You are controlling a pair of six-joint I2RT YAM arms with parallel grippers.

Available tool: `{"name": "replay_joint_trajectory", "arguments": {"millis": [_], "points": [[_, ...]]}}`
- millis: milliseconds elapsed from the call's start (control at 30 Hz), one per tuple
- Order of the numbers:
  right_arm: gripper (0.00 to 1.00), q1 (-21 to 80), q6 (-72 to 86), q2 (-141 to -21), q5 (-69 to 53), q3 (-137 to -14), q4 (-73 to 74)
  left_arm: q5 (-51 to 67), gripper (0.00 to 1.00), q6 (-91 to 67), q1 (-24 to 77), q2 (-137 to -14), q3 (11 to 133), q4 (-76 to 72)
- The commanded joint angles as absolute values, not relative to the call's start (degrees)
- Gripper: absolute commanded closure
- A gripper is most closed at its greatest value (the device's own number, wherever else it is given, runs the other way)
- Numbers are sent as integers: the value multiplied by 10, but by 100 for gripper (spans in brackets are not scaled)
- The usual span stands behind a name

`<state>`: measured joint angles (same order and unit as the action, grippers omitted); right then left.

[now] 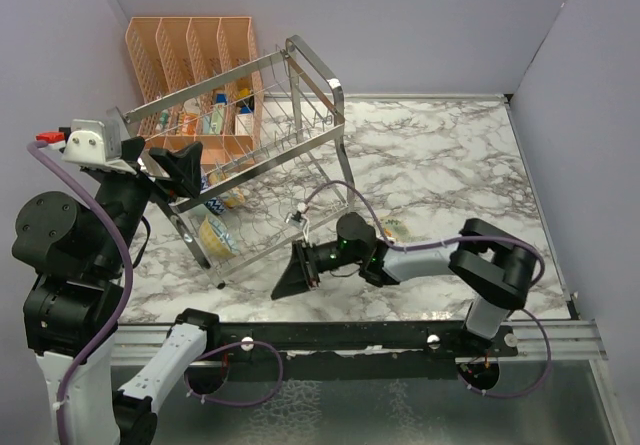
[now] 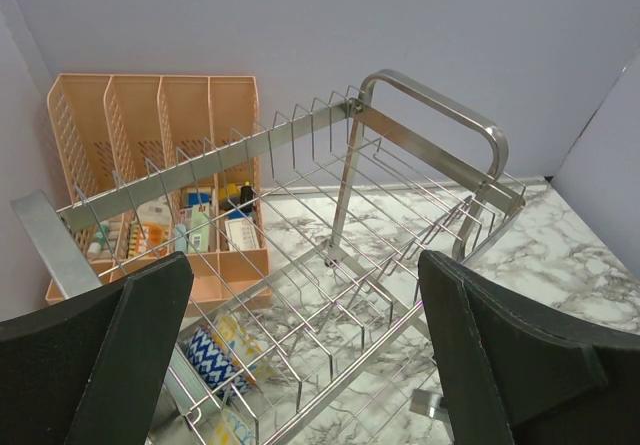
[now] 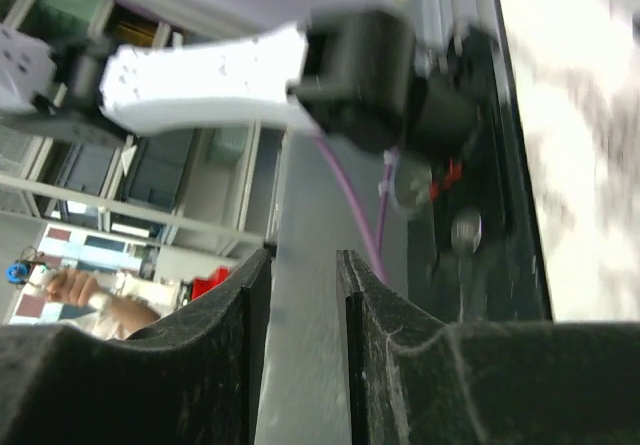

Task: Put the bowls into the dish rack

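A marble desk between lilac walls is being shown. The dish rack is being seen in the upper left of the overhead view, just in front of a peach organiser. In its lower tier, at the left end, a cream-yellow bowl is being carried on edge, and a second bowl just above it in the frame. The left gripper is being held over the upper tier, its jaws wide apart and empty. The right gripper is being held low over the desk at lower centre, right of the rack, its jaws narrowly apart with nothing between them.
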<state>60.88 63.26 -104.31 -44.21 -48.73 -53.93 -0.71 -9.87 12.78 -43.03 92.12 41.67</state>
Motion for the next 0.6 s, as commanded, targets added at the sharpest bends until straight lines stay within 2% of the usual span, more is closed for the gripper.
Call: {"name": "replay_joint_trajectory", "arguments": {"millis": [0,133,300,367,533,567], "points": [[67,614,541,-912,-395,-365,-361,-6,1,-99,129,-432,913,407],[65,615,462,-758,-255,-318,-114,-1,1,-103,129,-427,907,405],[61,615,403,-613,-49,-385,162,0,1,-105,129,-422,898,402],[60,615,395,-598,30,-426,251,0,1,-105,129,-421,898,404],[44,615,400,-644,160,-489,387,1,1,-106,129,-417,895,407],[39,615,403,-654,174,-495,402,1,1,-106,129,-416,895,408]]}}
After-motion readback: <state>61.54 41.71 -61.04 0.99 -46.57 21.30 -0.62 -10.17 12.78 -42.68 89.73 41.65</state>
